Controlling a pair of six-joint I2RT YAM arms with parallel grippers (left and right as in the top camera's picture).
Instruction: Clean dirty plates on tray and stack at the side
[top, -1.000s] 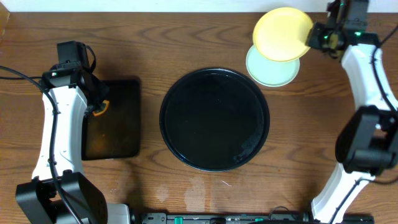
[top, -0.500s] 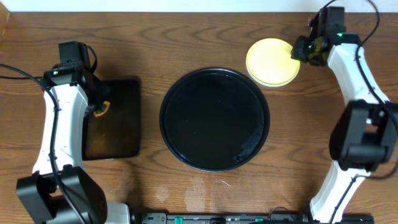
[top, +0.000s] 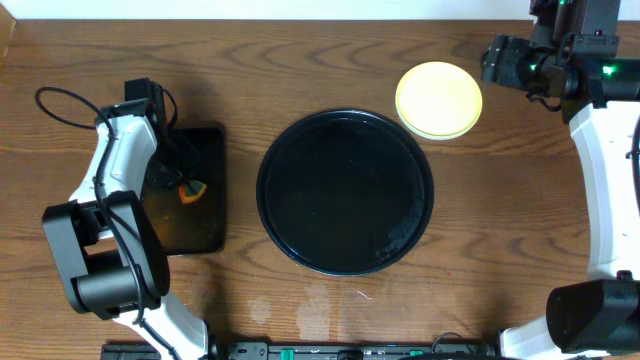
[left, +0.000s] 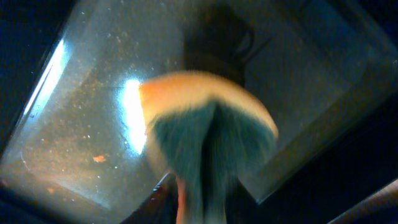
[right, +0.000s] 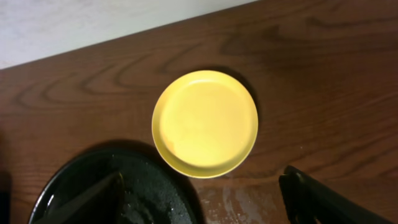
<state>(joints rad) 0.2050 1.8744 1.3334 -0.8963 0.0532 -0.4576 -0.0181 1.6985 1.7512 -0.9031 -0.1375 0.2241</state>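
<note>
- Overhead: round glossy black tray (top: 345, 190) w/ raised rim, bare of plates (top: 439, 98). Stacked on wood-grain table (top: 300, 60) just past its upper-right rim, mint edge peeking under yellow. Looks near done; stack count unclear. Right gripper (top: 497, 62) near stack, not touching. Left gripper (top: 165, 168) over rect. tray (top: 200, 225).
- Left wrist: soft sponge (left: 208, 143), orange w/ green scrub face, blurred, above shiny crumb-speckled rect. tray. Cannot tell if fingers clamp it.
- Right wrist: yellow plate (right: 205, 121) smooth, shallow, no smear seen. Fingers (right: 311, 196) spread, empty.
</note>
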